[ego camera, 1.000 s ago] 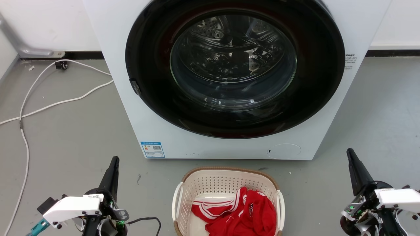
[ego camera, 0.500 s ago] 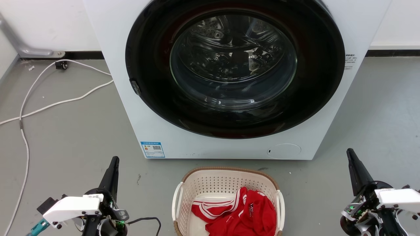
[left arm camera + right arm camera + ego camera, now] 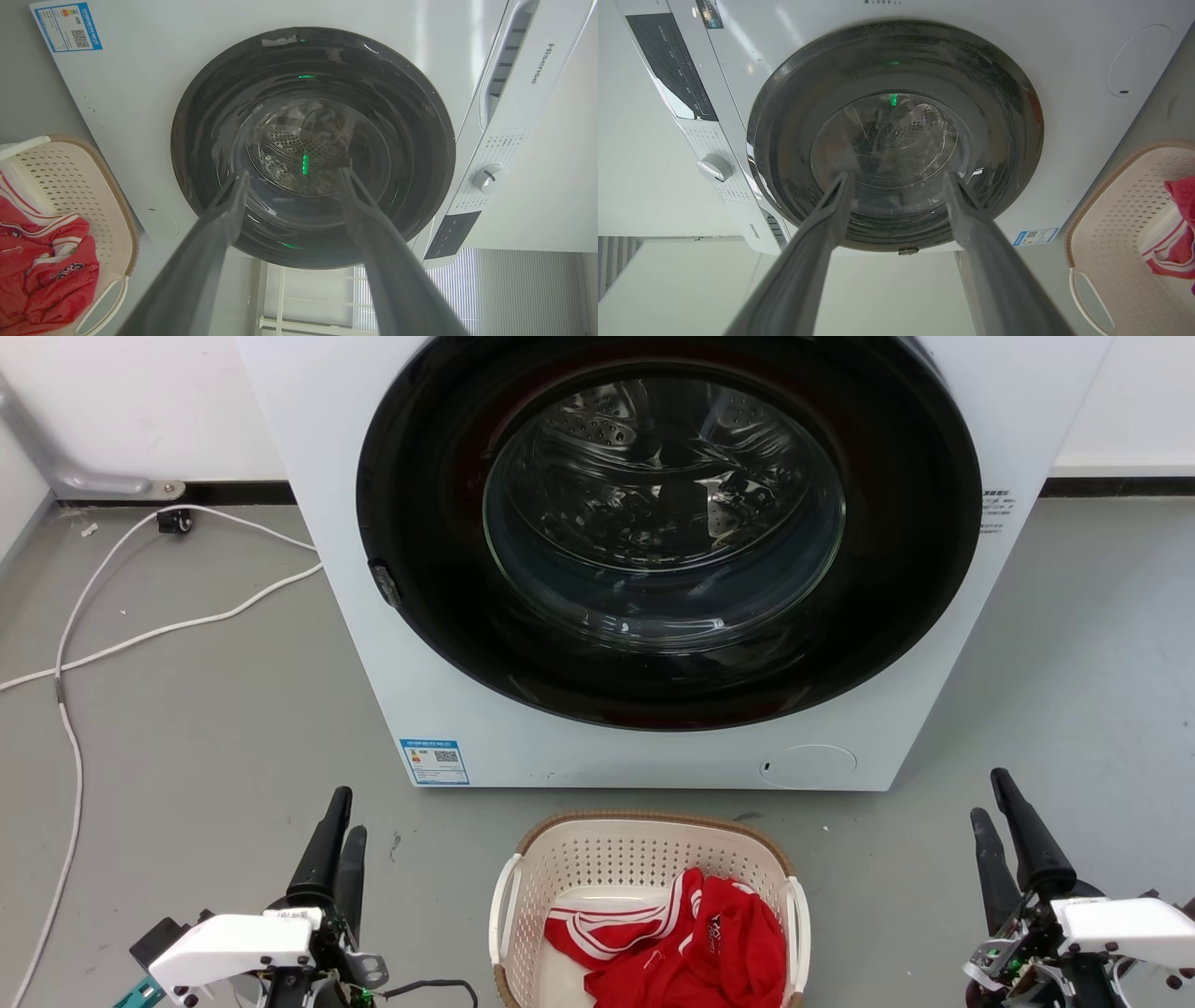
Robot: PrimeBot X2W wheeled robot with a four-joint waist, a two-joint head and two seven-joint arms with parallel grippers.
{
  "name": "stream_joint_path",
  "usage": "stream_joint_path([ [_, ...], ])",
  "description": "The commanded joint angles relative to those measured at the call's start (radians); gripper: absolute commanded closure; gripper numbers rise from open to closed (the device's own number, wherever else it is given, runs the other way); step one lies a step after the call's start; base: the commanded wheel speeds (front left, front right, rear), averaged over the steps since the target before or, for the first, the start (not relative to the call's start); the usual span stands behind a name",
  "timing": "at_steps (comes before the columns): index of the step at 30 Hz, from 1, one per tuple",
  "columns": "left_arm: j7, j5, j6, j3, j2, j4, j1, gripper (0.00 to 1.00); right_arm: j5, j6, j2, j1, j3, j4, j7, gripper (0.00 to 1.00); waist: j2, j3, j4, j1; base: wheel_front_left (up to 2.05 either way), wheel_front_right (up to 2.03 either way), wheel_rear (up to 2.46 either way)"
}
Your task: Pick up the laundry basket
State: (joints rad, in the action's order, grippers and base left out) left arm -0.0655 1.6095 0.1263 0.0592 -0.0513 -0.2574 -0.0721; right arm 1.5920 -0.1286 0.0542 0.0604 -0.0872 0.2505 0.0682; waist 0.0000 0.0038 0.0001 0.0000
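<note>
Laundry basket point(image 3: 635, 859) with red-and-white garment point(image 3: 709, 952) inside, before washing machine point(image 3: 579, 756)

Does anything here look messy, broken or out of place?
Nothing looks damaged or spilled. The laundry basket stands upright on the floor before the washing machine, a red garment bunched inside it. The only untidy thing is a white cable trailing loose across the floor at the left.

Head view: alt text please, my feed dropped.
A cream laundry basket holding a red garment sits on the grey floor before a white washing machine. The left gripper and right gripper, both open, flank it without touching.
</note>
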Motion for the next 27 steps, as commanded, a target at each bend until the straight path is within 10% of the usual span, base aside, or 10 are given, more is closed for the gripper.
stream_joint_path([
  [1, 0.009, -0.015, 0.002, -0.007, -0.005, 0.025, -0.028, 0.0, -0.016, -0.001, 0.005, 0.012, 0.005, -0.024, -0.009, 0.0, 0.0, 0.0, 0.0, 0.0, 0.0, 0.0, 0.0],
  [27, 0.116, -0.595, -0.011, -0.098, -0.004, 0.111, -0.03, 0.0, -0.68, -0.001, 0.001, -0.025, 0.026, -0.126, -0.117, 0.0, 0.0, 0.001, 0.003, 0.0, 0.0, 0.0, 0.0],
])
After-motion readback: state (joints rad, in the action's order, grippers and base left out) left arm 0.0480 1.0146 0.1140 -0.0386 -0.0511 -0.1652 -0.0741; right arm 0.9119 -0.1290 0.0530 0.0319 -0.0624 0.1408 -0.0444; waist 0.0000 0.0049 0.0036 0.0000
